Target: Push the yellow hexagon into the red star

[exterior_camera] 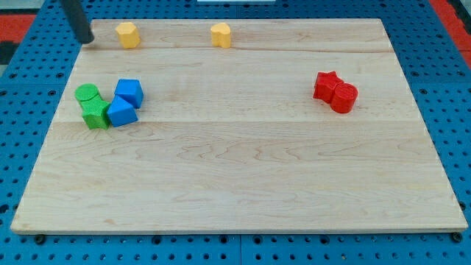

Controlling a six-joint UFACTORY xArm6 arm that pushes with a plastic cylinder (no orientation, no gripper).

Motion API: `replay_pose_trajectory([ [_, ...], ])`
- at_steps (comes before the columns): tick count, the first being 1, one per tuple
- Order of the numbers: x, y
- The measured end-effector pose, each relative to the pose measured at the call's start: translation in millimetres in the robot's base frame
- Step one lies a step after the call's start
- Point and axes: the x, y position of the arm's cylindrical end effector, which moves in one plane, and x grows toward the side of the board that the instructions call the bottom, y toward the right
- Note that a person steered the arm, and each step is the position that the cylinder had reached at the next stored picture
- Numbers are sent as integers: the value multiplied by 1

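Note:
Two yellow blocks lie near the view's top edge of the wooden board. The left one (pixel 127 34) looks like a hexagon; the shape of the right one (pixel 221 34) is unclear. The red star (pixel 326 84) lies at the view's right, touching a round red block (pixel 344 98) on its lower right. My tip (pixel 86 41) stands at the board's top left corner, a short way left of the left yellow block and apart from it.
At the view's left is a cluster: a round green block (pixel 87 93), a green block (pixel 94 115) below it, a blue cube (pixel 129 91) and another blue block (pixel 121 112). Blue pegboard (pixel 29 88) surrounds the board.

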Motion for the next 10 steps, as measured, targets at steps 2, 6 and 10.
replay_pose_trajectory([
  [2, -26, 127],
  [6, 3, 74],
  [10, 5, 180],
])
